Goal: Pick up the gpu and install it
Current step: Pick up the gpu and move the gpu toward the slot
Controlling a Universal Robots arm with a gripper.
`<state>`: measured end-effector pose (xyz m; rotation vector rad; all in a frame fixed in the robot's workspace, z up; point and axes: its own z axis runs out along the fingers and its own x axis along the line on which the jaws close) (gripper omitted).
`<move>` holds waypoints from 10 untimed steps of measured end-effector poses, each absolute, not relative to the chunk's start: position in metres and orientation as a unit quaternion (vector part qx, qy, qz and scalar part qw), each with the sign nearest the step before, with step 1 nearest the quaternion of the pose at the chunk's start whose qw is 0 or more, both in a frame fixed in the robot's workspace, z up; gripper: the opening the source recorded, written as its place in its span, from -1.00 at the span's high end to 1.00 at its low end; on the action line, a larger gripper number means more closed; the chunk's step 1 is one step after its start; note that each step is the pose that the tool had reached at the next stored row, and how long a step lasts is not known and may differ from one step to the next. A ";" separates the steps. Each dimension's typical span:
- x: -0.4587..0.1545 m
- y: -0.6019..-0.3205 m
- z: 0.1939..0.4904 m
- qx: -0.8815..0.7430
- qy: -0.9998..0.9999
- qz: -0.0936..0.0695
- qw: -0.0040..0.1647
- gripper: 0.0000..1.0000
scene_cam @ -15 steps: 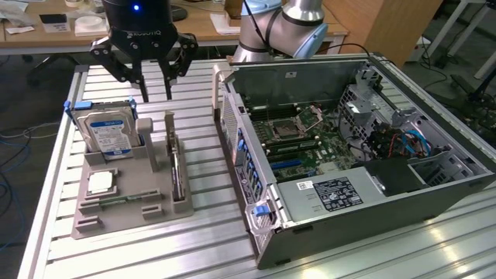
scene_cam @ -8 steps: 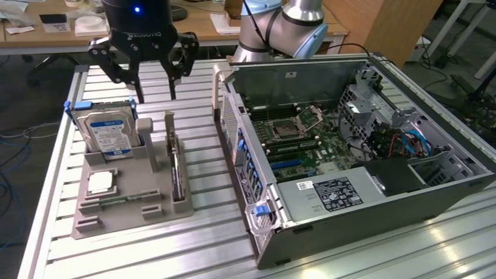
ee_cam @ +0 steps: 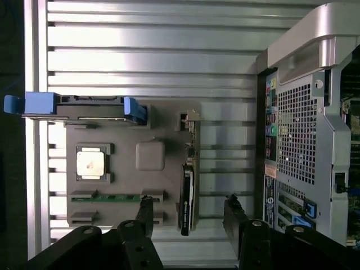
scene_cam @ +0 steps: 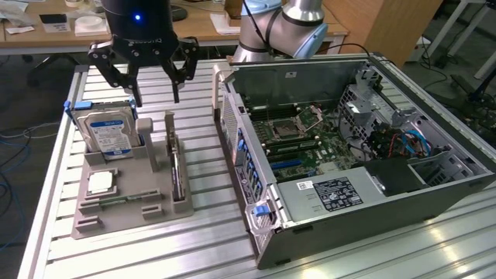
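Jaws wide open, nothing held, above the gpu (scene_cam: 176,171) (on edge in its gray holder (scene_cam: 132,195)); hard drive (scene_cam: 108,133) label's unreadable tbh.

Bright even indoor light, white glare on the metal table (ee_cam: 140,56), soft shadow beside the grey tray (scene_cam: 132,200), dark hollow inside the computer case (scene_cam: 372,218)

- You see the gpu (ee_cam: 187,197) only edge-on, between the fingers (ee_cam: 145,212) in the wrist view; its flat faces cannot be inspected.
- In the exterior view it stands below the fingers, only its lower part masked by the grey holder (scene_cam: 124,203).
- The gripper (scene_cam: 155,100) body is cut off at the exterior view's top edge.
- The hard drive (scene_cam: 108,132), under the finger farther from the computer case (scene_cam: 349,145), has its lower end sunk in the holder; you cannot read its label.
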<state>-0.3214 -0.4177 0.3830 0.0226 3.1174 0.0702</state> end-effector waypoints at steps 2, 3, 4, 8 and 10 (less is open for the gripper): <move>-0.321 -0.418 0.381 0.014 1.000 0.022 0.012 -0.24; -0.321 -0.418 0.379 0.018 1.000 0.022 0.012 -0.24; -0.321 -0.419 0.378 0.021 0.999 0.022 0.013 -0.24; -0.321 -0.422 0.372 0.026 0.999 0.022 0.013 -0.24; -0.321 -0.426 0.369 0.026 0.999 0.022 0.013 -0.24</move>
